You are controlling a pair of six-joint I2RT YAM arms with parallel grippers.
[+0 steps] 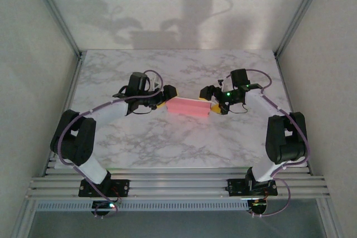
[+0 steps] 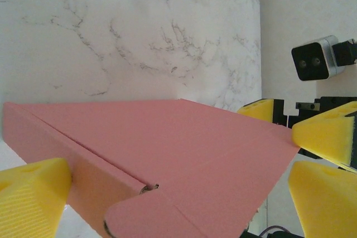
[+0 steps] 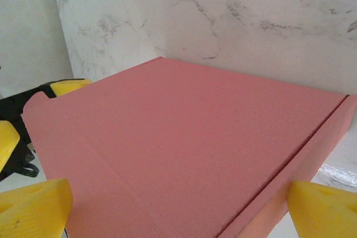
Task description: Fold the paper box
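As both arms reach in from either side, the paper box (image 1: 188,107), a thin pink paperboard piece with crease lines and a rounded tab flap, sits at the middle of the white marble-patterned table (image 1: 184,149). The left gripper (image 1: 162,101) is right at its left end and the right gripper (image 1: 214,106) at its right end, so the two face each other across it. From the left wrist, the jaws are spread wide, with yellow foam pads (image 2: 30,199) either side of the pink sheet and one pad close against a folded-up side wall. The right wrist camera shows the same: jaws wide, pads (image 3: 323,210) flanking the box. I can't tell whether any pad is actually pressing.
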